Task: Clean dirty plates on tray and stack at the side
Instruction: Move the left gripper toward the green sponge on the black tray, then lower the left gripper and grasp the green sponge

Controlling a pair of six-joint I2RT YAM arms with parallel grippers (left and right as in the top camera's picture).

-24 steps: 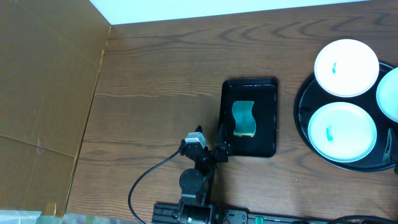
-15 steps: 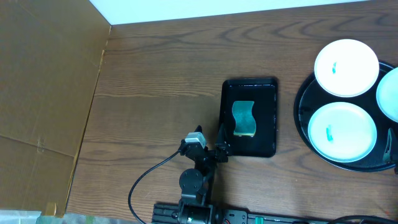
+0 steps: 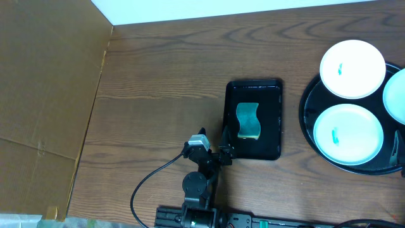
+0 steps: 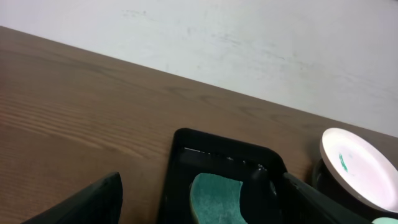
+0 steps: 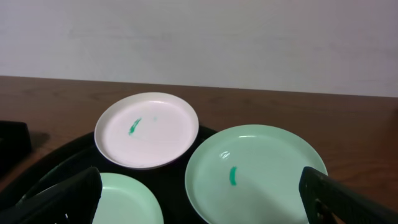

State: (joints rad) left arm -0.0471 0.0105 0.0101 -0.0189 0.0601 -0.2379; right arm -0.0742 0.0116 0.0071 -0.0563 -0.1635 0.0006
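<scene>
Nothing has shifted since a moment ago. Both tools stand released and empty. The left tool (image 4: 202, 193) hangs over a small rectangular black tray (image 3: 253, 85) holding a teal sponge (image 3: 248, 120). The right tool (image 5: 199, 196) faces three round glossy white and pale green plates (image 5: 147, 129) on the large round black tray (image 3: 305, 111). No view shows the third plate whole.

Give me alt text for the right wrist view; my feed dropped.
Three plates sit on the black tray: a far plate and a right plate, each with a green smear, and a near-left plate cut off by the frame. The right gripper is open and empty.
</scene>
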